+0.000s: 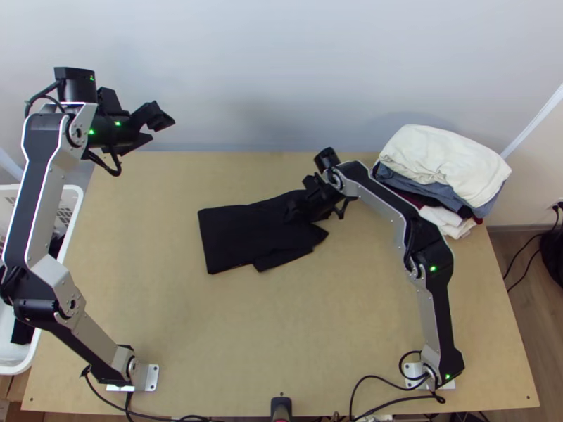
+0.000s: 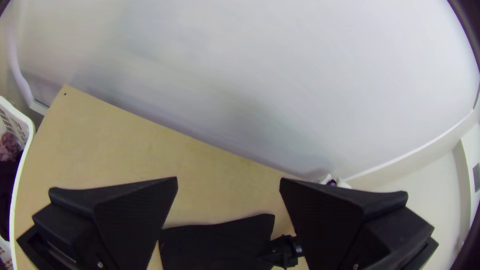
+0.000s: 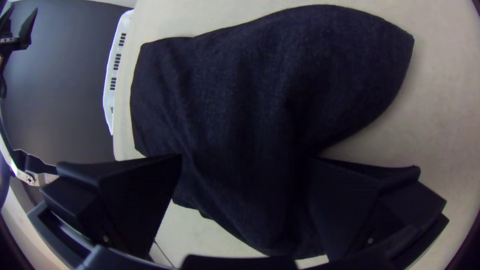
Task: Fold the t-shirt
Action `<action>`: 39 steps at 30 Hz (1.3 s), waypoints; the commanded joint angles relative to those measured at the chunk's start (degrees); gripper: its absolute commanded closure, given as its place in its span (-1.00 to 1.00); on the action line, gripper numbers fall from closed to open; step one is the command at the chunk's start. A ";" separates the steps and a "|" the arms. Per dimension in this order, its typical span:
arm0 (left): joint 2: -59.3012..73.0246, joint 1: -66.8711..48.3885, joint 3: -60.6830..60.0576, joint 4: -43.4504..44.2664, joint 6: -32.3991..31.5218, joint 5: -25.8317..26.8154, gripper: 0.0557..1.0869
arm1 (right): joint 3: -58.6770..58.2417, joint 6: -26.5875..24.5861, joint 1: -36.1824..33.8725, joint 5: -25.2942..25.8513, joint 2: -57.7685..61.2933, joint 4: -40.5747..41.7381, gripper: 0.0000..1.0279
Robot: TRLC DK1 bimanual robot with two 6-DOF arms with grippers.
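My left gripper [image 1: 156, 128] is raised at the table's far left corner, away from the cloth; in the left wrist view, the fingers of this gripper [image 2: 228, 179] stand wide apart with nothing between them. The black t-shirt [image 1: 236, 235] lies mid-table as a compact folded piece, a flap sticking out at its near side. At its right part is my right gripper [image 1: 295, 211], low over the fabric. From the right wrist, the gripper [image 3: 246, 159] is open, with the soft-creased shirt [image 3: 240, 95] running beneath and between its fingers. How many layers the shirt has, I cannot tell.
A pile of folded clothes [image 1: 443, 165], cream on top, stands at the far right corner. Past the left edge is a white basket [image 1: 74, 197] with dark cloth inside. A wall runs along the far edge. Bare wood of the table [image 1: 281, 330] lies in front of the shirt.
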 commanded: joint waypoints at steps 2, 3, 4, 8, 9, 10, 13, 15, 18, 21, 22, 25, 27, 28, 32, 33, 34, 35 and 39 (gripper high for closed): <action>-1.98 0.47 1.53 -0.48 0.72 -0.30 -0.92 | 0.48 0.77 0.62 2.36 1.50 -0.15 -0.93; -2.06 0.56 1.53 -0.57 0.81 -0.30 -0.92 | 0.22 0.77 0.09 3.15 0.97 -0.06 -0.93; -2.06 0.56 1.53 -0.57 0.81 -0.30 -0.92 | -0.14 0.86 -0.52 4.47 0.35 -0.15 -0.93; -2.06 0.82 1.53 -0.57 0.81 -0.30 -0.92 | -2.16 0.94 -3.60 8.60 -1.93 0.03 -0.93; -2.06 0.82 1.53 -0.57 0.81 -0.30 -0.92 | -2.77 0.77 -4.48 8.78 -2.28 0.21 -0.93; -1.98 0.82 1.53 -0.48 0.81 -0.30 -0.92 | -3.39 0.68 -5.18 8.95 -2.55 0.56 -0.93; -1.80 0.64 1.62 -0.40 0.81 -0.30 -0.92 | -4.09 0.42 -6.41 9.48 -2.63 1.17 -0.93; -1.71 0.38 1.70 -0.31 0.81 -0.30 -0.92 | -4.97 0.24 -6.50 10.54 -2.63 2.05 -0.93; -1.54 0.20 2.41 -0.40 0.72 -0.30 -0.92 | -6.11 0.24 -6.24 10.97 -2.63 2.93 -0.93; -1.54 0.20 2.85 -0.48 0.72 -0.30 -0.92 | -7.17 0.33 -5.18 10.97 -2.46 3.46 -0.93; -1.45 0.20 2.93 -0.57 0.72 -0.30 -0.92 | -7.52 0.42 -4.57 10.97 -2.37 3.63 -0.93; -1.54 0.29 3.02 -0.75 0.72 -0.39 -0.92 | -7.52 1.38 -2.90 10.97 -1.67 3.63 -0.93; -1.54 0.29 3.02 -0.92 0.72 -0.48 -0.92 | -7.17 2.17 -1.23 10.89 -0.96 3.90 -0.93; -1.54 0.29 3.02 -0.92 0.72 -0.48 -0.92 | -6.99 2.44 -0.35 10.89 -0.70 4.16 -0.93; -1.62 0.29 3.02 -1.01 0.63 -0.74 -0.92 | -5.50 4.02 3.08 10.89 0.53 4.78 -0.93; -1.62 0.29 3.02 -1.10 0.63 -0.74 -0.92 | -4.97 4.46 3.69 10.89 0.88 4.86 -0.93; -1.71 0.29 3.02 -1.10 0.63 -0.83 -0.92 | -4.36 4.63 4.49 10.89 1.23 4.86 -0.93; -1.71 0.29 3.02 -1.19 0.63 -0.83 -0.92 | -3.83 4.81 5.01 10.89 1.58 4.86 -0.93; -1.80 0.29 3.02 -1.36 0.63 -0.83 -0.92 | -2.25 6.13 5.80 10.36 2.64 4.86 -0.67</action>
